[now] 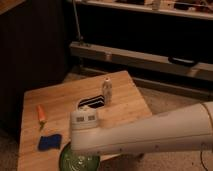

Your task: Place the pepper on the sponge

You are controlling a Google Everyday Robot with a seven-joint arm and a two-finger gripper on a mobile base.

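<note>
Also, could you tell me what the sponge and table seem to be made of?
Sponge: likely soft foam, matte blue, uneven edges. Table: light wood, visible plank seams, probably bamboo. Gripper hidden behind the white arm near the table's front.

White arm (150, 132) running off the right edge, hiding much of the green bowl (73, 163), bowl also being cut by the bottom edge, gripper not showing anywhere.

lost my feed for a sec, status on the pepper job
gripper hidden behind the arm, near green bowl. pepper lying on table, apart from sponge. nothing between them.
</note>
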